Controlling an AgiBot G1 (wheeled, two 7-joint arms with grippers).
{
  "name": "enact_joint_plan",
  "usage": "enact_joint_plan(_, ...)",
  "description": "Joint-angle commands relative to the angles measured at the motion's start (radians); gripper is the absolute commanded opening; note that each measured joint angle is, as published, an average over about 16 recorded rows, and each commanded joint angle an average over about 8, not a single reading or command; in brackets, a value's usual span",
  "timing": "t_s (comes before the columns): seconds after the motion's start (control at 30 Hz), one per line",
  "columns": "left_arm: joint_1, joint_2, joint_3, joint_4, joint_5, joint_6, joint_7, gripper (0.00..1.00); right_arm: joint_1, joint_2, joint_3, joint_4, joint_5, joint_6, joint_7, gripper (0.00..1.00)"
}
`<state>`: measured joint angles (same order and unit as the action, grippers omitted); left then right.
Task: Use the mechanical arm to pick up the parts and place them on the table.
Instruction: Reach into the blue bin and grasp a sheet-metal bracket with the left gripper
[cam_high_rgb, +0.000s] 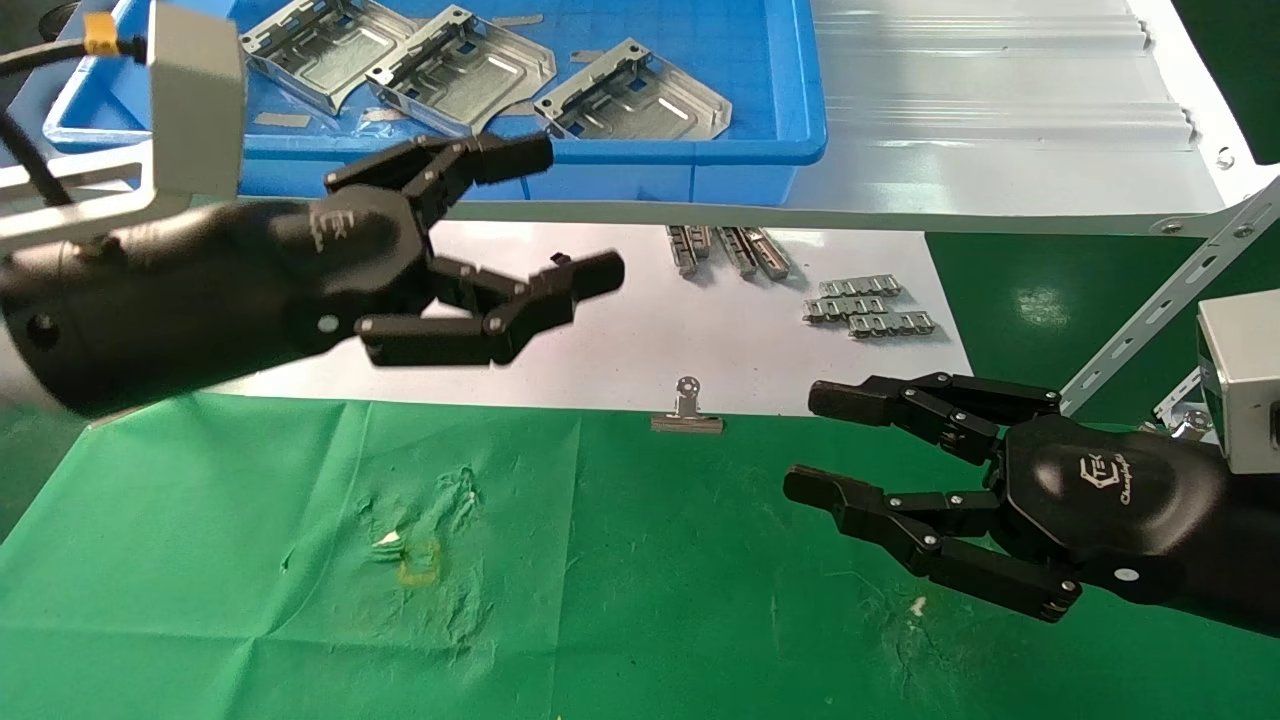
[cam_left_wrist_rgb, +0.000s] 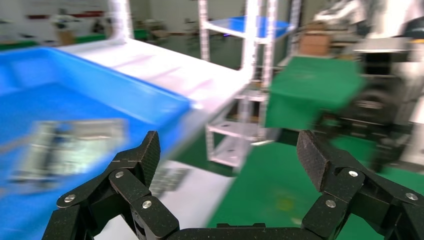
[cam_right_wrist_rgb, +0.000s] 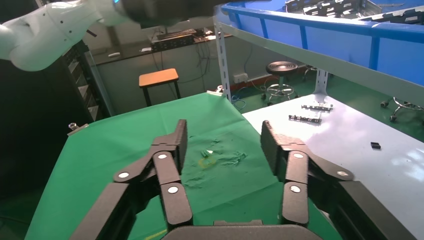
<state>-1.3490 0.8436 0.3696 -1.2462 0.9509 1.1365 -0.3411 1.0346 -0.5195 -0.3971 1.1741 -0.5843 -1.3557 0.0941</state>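
From the head camera, the left gripper (cam_high_rgb: 560, 215) hangs in the air with its jaws spread wide and nothing in them. Just past its upper fingertip sits the blue bin (cam_high_rgb: 770, 110), and three shiny silver parts (cam_high_rgb: 635, 100) lie flat inside it, side by side. The right gripper (cam_high_rgb: 815, 440) hovers high over the green worktop (cam_high_rgb: 250, 560), its jaws only partly open, with nothing between them. Beyond its fingertips, on the white sheet (cam_high_rgb: 620, 350), lie some small metal strips (cam_high_rgb: 868, 307). A little metal clip (cam_high_rgb: 687, 410) sits on the sheet's near edge.

From the left wrist camera, the left gripper (cam_left_wrist_rgb: 227, 150) has its jaws wide apart and empty. The blue bin (cam_left_wrist_rgb: 100, 105) is out past one finger, with a blurry silver part (cam_left_wrist_rgb: 65, 147) in it.

From the right wrist camera, the right gripper (cam_right_wrist_rgb: 222, 137) has its jaws apart and empty. The green worktop (cam_right_wrist_rgb: 125, 150) lies under and in front of them, with a wrinkled, stained patch just past the fingertips. The small strips (cam_right_wrist_rgb: 310, 112) lie beyond one finger, on the white sheet (cam_right_wrist_rgb: 350, 135).
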Motion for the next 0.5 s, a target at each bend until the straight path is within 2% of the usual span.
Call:
enact_joint_plan(0.03, -0.029, 0.016, 0.008, 0.013, 0.032, -0.043, -0.015, 1.0, 0.0, 0.0, 0.0, 0.0, 0.0, 0.0, 0.0, 0.0)
enact_joint_plan(0.23, -0.199, 0.115, 0.078, 0.188, 0.162, -0.071, -0.003, 1.0, 0.0, 0.0, 0.0, 0.0, 0.0, 0.0, 0.0, 0.0)
enact_joint_plan(0.5, -0.425, 0.266, 0.164, 0.533, 0.306, -0.067, 0.071, 1.0, 0.0, 0.0, 0.0, 0.0, 0.0, 0.0, 0.0, 0.0)
